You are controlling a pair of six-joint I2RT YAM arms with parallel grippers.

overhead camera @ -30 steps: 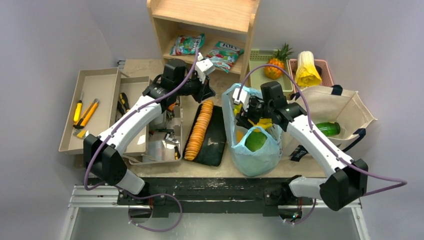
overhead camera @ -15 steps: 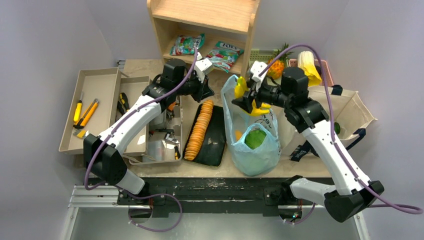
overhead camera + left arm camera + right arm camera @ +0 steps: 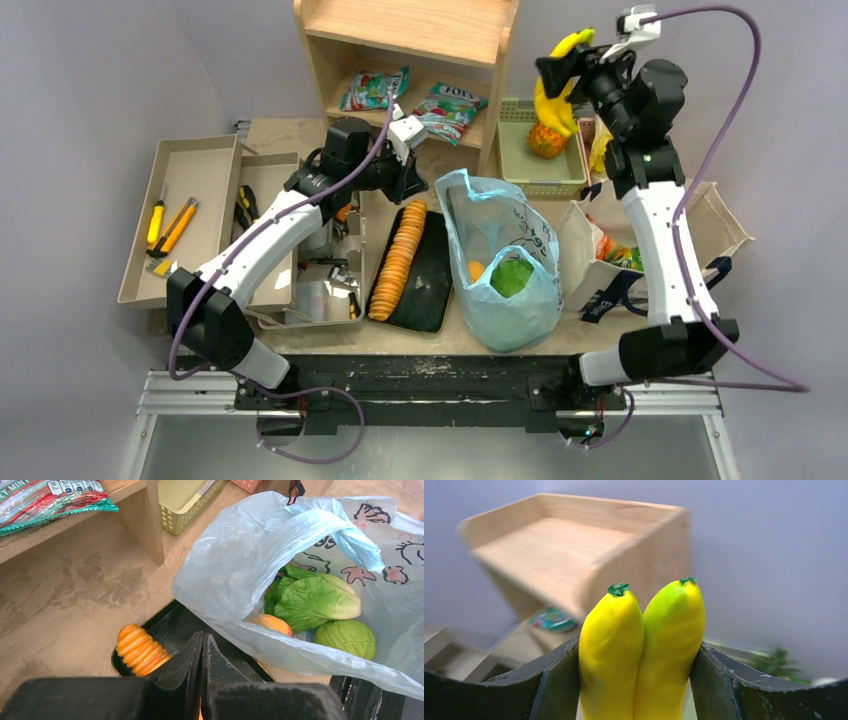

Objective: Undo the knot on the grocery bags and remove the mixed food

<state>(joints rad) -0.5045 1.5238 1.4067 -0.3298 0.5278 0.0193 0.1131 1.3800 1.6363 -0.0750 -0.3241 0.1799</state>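
Observation:
The light-blue plastic bag (image 3: 500, 265) stands open mid-table, with a green cabbage (image 3: 511, 278) and an orange (image 3: 477, 270) inside; in the left wrist view the bag (image 3: 235, 575) holds a leafy green cabbage (image 3: 315, 600), a round green one (image 3: 346, 638) and an orange (image 3: 272, 624). The cream tote (image 3: 700, 215) lies open at the right. My right gripper (image 3: 557, 80) is raised high by the shelf, shut on the yellow produce (image 3: 553, 95), two yellow pieces (image 3: 639, 645) between its fingers. My left gripper (image 3: 204, 645) is shut and empty over the black tray, left of the bag.
A wooden shelf (image 3: 420, 40) holds green-and-red snack packets (image 3: 375, 90). A pineapple (image 3: 546, 140) sits in the green basket (image 3: 530, 165). A black tray (image 3: 425, 275) holds a row of orange crackers (image 3: 397, 260). Grey trays with tools (image 3: 185, 215) lie at the left.
My right gripper has lifted the yellow produce out of the blue bag, up and to the right, to beside the shelf top. The left arm has not moved.

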